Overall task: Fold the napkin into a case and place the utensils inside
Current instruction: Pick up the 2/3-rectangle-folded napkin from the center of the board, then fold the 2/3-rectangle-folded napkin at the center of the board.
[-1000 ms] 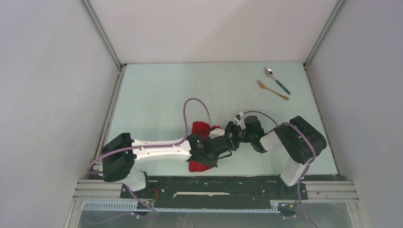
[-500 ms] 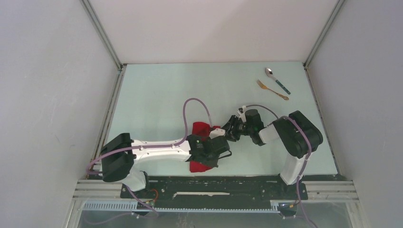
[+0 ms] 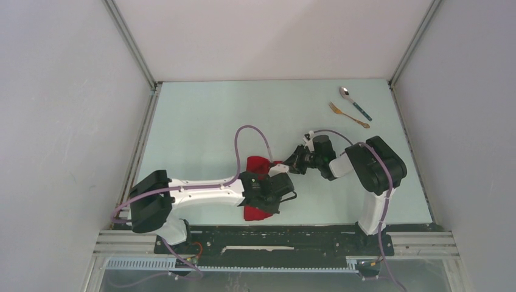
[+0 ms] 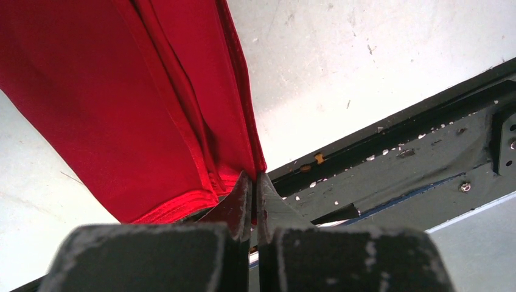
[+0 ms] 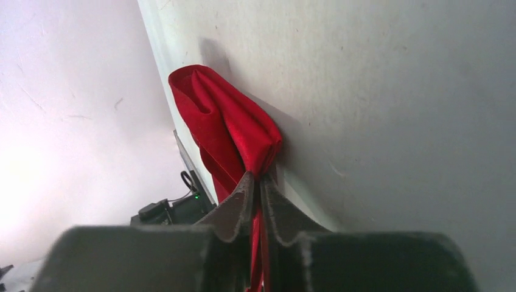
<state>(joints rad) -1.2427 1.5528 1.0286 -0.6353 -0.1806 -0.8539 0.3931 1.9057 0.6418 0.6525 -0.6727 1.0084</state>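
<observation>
The bright red napkin [image 3: 257, 165] lies bunched and partly folded near the table's front middle, mostly under my two wrists. My left gripper [image 3: 264, 204] is shut on the napkin's hemmed edge [image 4: 201, 182] close to the black front rail; its tips [image 4: 254, 179] pinch the layered cloth [image 4: 122, 91]. My right gripper [image 3: 291, 165] is shut on a raised fold of the napkin [image 5: 225, 121], with red cloth running down between the tips [image 5: 258, 179]. The utensils lie far back right: a spoon [image 3: 356, 103] with a teal handle and a gold fork [image 3: 348, 115]. No finished case shows.
The black base rail [image 3: 274, 234] runs along the near edge just in front of the napkin, also visible as the rail [image 4: 395, 152] in the left wrist view. Grey walls close in the pale table [image 3: 201, 121] on three sides. A purple cable [image 3: 249, 131] loops above the left wrist.
My right gripper has closed on the napkin's fold and shifted slightly toward the back of the table. The left gripper has kept its grip and place.
</observation>
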